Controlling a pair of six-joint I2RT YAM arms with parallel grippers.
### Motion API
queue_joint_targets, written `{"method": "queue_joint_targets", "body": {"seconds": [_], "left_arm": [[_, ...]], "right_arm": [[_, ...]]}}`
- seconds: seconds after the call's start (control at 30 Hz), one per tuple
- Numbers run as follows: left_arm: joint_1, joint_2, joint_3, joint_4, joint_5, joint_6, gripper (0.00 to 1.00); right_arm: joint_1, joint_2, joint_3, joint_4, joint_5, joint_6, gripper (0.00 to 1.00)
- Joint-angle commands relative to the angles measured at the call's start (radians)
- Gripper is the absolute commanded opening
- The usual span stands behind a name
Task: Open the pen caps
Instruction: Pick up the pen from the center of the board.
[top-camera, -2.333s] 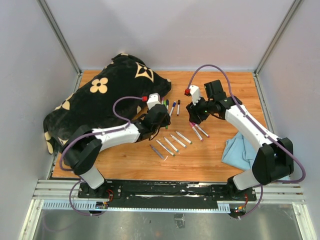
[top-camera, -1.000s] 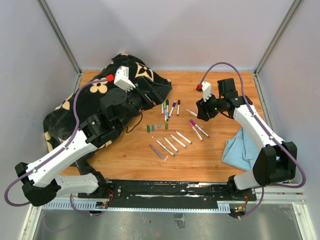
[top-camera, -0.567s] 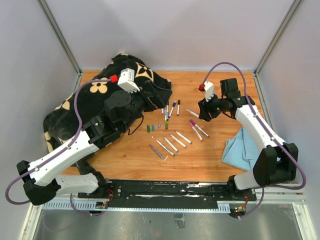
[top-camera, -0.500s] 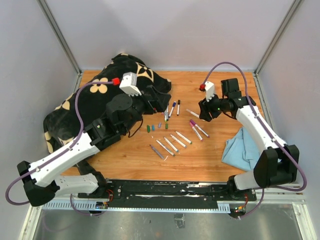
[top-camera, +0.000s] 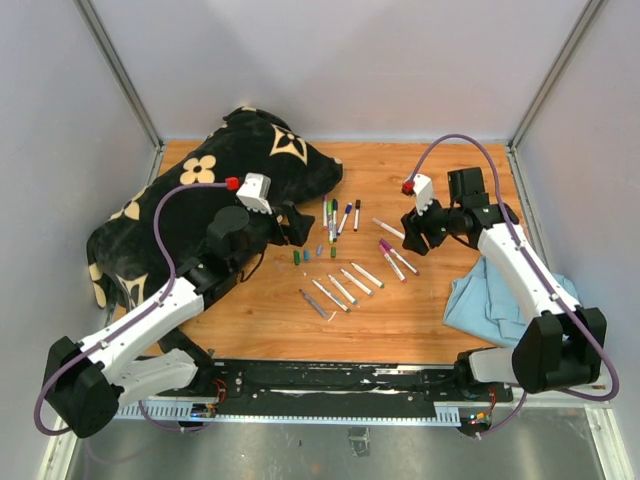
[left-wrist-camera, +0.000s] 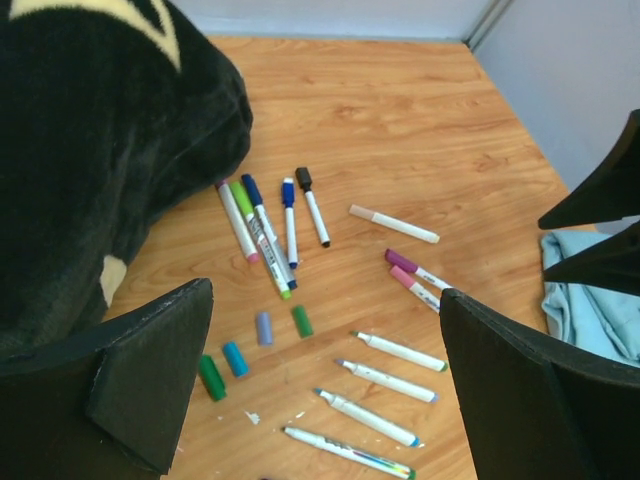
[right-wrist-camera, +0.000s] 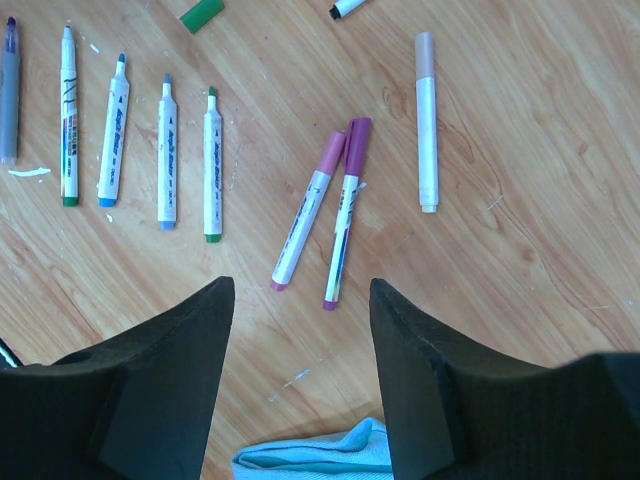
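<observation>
Several loose pen caps, green (left-wrist-camera: 211, 377), blue (left-wrist-camera: 235, 358), lilac (left-wrist-camera: 264, 327) and green (left-wrist-camera: 301, 320), lie on the wood in a short row (top-camera: 306, 256). Behind them lie capped markers (left-wrist-camera: 265, 225), the last with a black cap (left-wrist-camera: 303, 178). A purple-capped and a pink-capped marker (right-wrist-camera: 345, 210) lie side by side, and a beige one (right-wrist-camera: 427, 120) lies apart. Several uncapped markers (top-camera: 340, 285) lie in a row. My left gripper (left-wrist-camera: 325, 295) hangs open above the loose caps (top-camera: 293, 225). My right gripper (right-wrist-camera: 300, 290) is open and empty, just right of the purple pair (top-camera: 412, 238).
A black plush bag with cream flowers (top-camera: 210, 190) fills the back left of the table. A light blue cloth (top-camera: 500, 300) lies at the right, close under my right gripper. A grey marker (top-camera: 313, 303) lies nearest the front.
My left arm has risen and moved slightly back towards the bag. My right gripper has drifted slightly right and its jaws have widened.
</observation>
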Motion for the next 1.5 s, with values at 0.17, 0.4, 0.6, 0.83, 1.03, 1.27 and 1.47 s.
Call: {"method": "queue_joint_targets", "body": {"seconds": [0.17,0.4,0.6,0.83,1.03,1.27,1.47], "left_arm": [[0.090,0.053,-0.150,0.215,0.113,0.025,0.99],[0.090,0.054,-0.166,0.225,0.112,0.033,0.99],[0.090,0.051,-0.172,0.230,0.114,0.031,0.99],[0.090,0.042,-0.177,0.231,0.101,0.034,0.99],[0.090,0.037,-0.179,0.231,0.099,0.035,0.99],[0.090,0.036,-0.180,0.232,0.104,0.033,0.99],[0.090,0.036,-0.181,0.233,0.103,0.033,0.99]], "right_arm": [[-0.010,0.051,-0.028,-0.016,-0.031,-0.041,0.58],[-0.009,0.078,-0.031,-0.015,-0.022,-0.042,0.58],[-0.007,0.112,-0.030,-0.014,0.009,-0.035,0.58],[0.022,0.170,-0.022,-0.009,0.077,-0.016,0.58],[0.033,0.199,-0.022,0.000,0.118,-0.008,0.58],[0.039,0.219,-0.018,-0.001,0.136,-0.005,0.58],[0.046,0.235,-0.014,-0.001,0.153,-0.001,0.58]]}}
